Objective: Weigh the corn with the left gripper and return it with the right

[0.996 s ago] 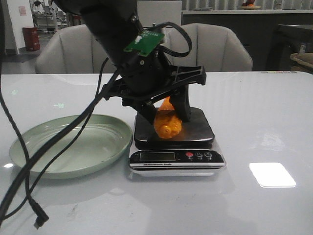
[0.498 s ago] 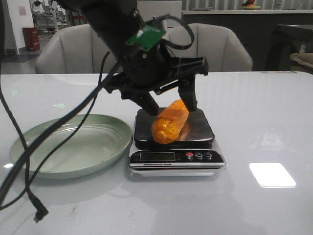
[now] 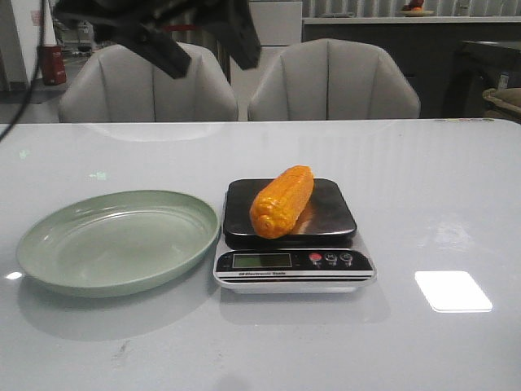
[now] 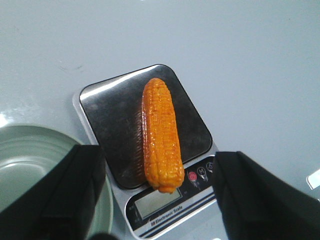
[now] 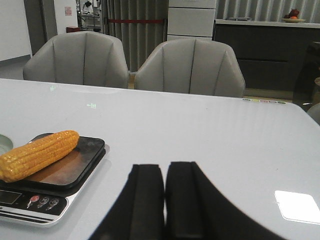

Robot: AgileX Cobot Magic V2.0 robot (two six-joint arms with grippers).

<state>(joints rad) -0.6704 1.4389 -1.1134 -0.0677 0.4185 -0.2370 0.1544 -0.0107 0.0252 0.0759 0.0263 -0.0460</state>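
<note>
The orange-yellow corn [image 3: 282, 201] lies on its side, slantwise across the dark platform of the scale [image 3: 334, 213], with nothing gripping it. My left gripper [image 3: 207, 47] hangs open high above the table, up and to the left of the scale. In its wrist view the corn [image 4: 161, 134] and the scale [image 4: 107, 120] lie far below, between the spread fingers [image 4: 70, 195]. My right gripper [image 5: 164, 172] is partly open and empty, low over the table to the right of the scale [image 5: 80, 167]. From there the corn [image 5: 37, 154] is seen side-on. The right gripper is out of the front view.
A shallow pale green plate [image 3: 49, 252] stands on the table just left of the scale. The scale's display and buttons [image 3: 326, 260] face the front edge. Two grey chairs [image 3: 342, 77] stand behind the table. A bright light patch [image 3: 453, 291] lies at the right.
My left gripper has let go of the corn and risen up and to the left, away from the scale. The corn has settled flat on the platform.
</note>
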